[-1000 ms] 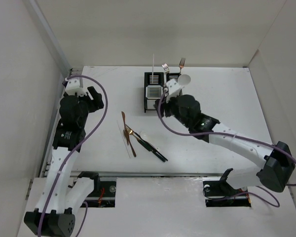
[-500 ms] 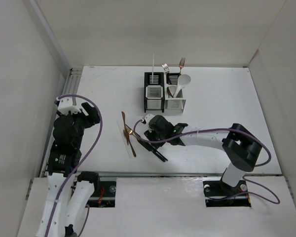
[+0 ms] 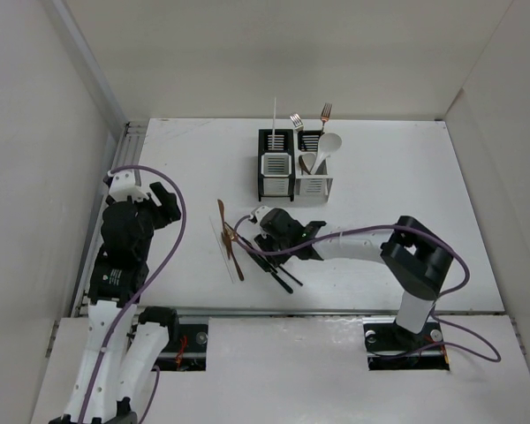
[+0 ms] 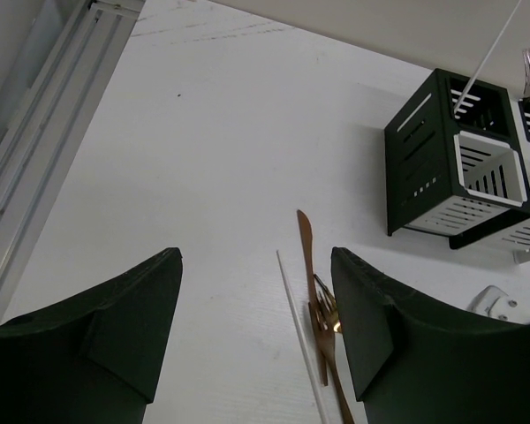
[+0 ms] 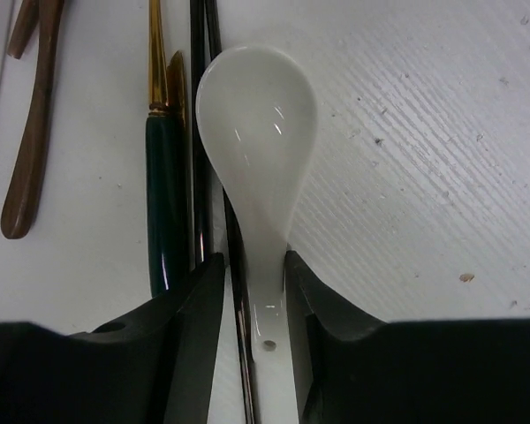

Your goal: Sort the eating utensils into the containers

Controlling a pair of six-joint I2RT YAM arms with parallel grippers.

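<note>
At 9 o'clock from the loose pile, your left gripper [image 4: 254, 261] hangs with its 2 matte black fingers spread wide on nothing, likely parked clear. Below it lie a slim brown spoon [image 4: 306, 256], a copper fork [image 4: 329, 311] and a thin white chopstick [image 4: 293, 309]. Your right gripper [image 5: 254, 265] sits low over the table [image 3: 406, 203], fingers narrow, astride the glossy white soup spoon's handle but not yet gripping it, beside black chopsticks [image 5: 200, 132] and a green-handled piece [image 5: 163, 212]. A hold there probably suits an upright drop. The caddies [image 3: 276, 164] stand at 1 o'clock, slotted and partly filled.
</note>
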